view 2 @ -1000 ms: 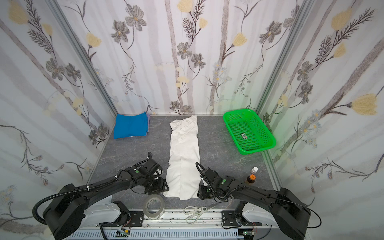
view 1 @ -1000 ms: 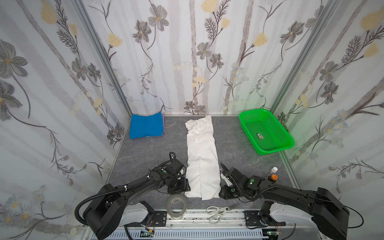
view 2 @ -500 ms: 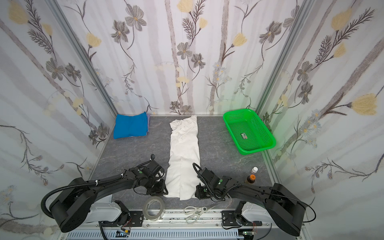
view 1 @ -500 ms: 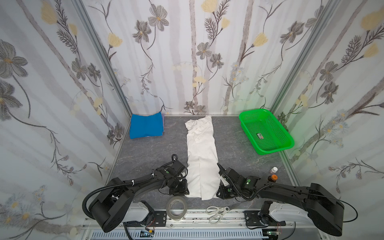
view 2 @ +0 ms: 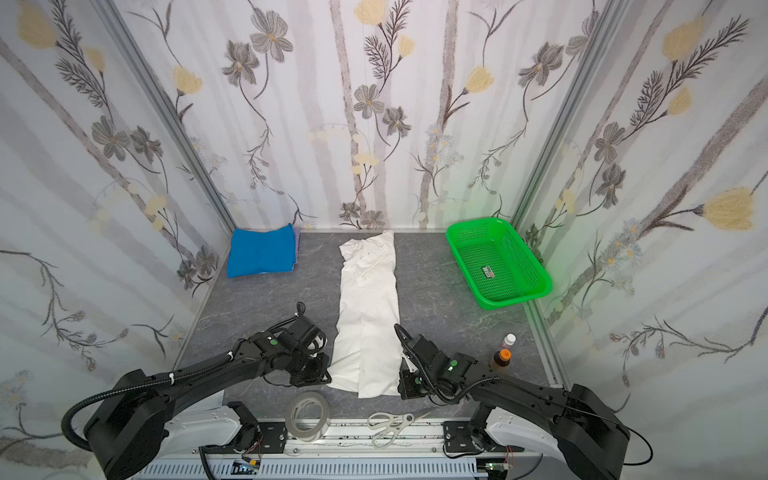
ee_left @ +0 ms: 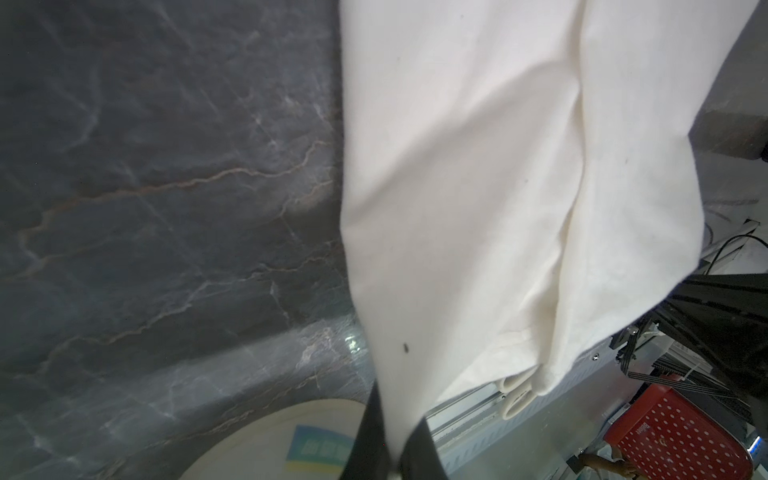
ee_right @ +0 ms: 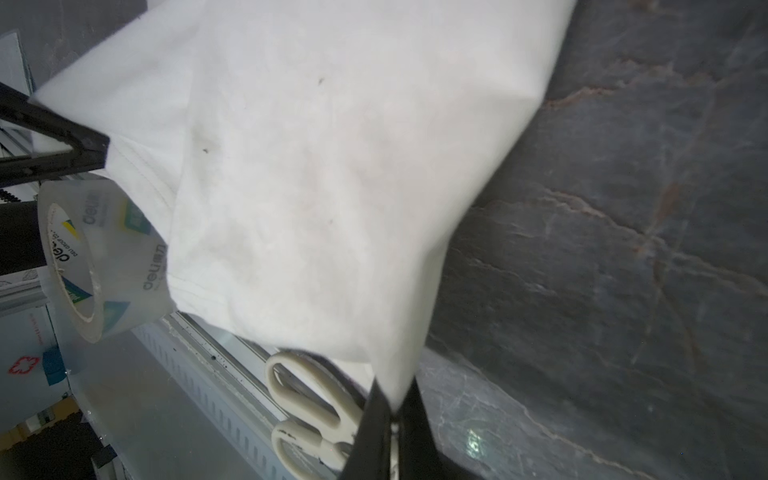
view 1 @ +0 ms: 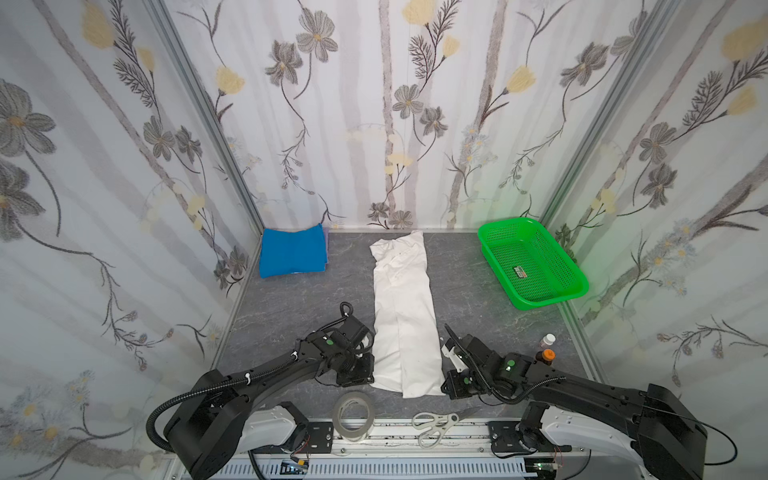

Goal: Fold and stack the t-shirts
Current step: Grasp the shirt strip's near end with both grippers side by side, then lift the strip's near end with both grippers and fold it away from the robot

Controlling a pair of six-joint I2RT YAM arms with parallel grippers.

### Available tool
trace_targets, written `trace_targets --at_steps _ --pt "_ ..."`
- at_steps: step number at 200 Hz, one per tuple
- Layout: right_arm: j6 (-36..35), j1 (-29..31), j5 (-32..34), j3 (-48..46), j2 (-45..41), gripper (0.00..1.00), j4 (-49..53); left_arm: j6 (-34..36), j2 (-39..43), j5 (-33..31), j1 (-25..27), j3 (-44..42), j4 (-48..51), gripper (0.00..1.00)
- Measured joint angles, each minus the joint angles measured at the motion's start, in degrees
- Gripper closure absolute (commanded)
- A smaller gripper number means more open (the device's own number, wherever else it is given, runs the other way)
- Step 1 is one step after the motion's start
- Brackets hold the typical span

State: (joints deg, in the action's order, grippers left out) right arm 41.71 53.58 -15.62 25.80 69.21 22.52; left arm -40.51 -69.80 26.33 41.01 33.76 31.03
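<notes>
- In both top views the white t-shirt [view 1: 403, 316] lies as a long narrow strip down the middle of the frame, on the dark marbled tabletop [view 1: 291, 307]. The blue folded t-shirt [view 1: 293, 251] sits to its upper left by the back wall, well apart from it.
- My left gripper [view 1: 370, 374] is low at the strip's lower-left corner and my right gripper [view 1: 444, 384] at its lower-right corner.
- A green mesh basket [view 2: 515, 301] stands at the right. A tape roll [view 2: 307, 415] and scissors [view 2: 390, 424] lie near the bottom edge, just below the hem.
- Left wrist view: my jaws are pinched tight on the shirt's hem corner, and cloth runs out from between my fingers [ee_left: 370, 432]. The tape roll is just beside them.
- Right wrist view: my jaws are nipped together on the other hem corner [ee_right: 332, 166]. The scissors and tape roll lie past the hem.
</notes>
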Motion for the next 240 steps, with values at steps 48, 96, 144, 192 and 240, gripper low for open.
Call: trace_targets --at_steps 48,96,144,192,240 --pt "-1.29 1.07 -2.91 2.84 -3.3 1.0 1.77 0.0 3.41 2.43 0.09 1.86 1.81 0.94" --pt "-2.34 -6.05 -4.02 9.88 0.35 1.0 1.4 -0.07 0.81 1.44 -0.7 7.02 1.97 1.0" --pt "-4.57 -16.17 -7.1 14.08 7.23 1.0 -1.33 0.11 -5.11 0.52 -7.41 11.65 -1.18 1.0" --pt "-8.2 -20.26 -10.03 21.88 19.89 1.0 -4.72 3.04 -14.14 2.91 -12.92 18.84 -4.79 1.0" --pt "-10.6 -25.05 -12.04 29.35 30.75 1.0 -5.79 5.31 -23.21 5.66 -16.04 26.29 -5.64 1.0"
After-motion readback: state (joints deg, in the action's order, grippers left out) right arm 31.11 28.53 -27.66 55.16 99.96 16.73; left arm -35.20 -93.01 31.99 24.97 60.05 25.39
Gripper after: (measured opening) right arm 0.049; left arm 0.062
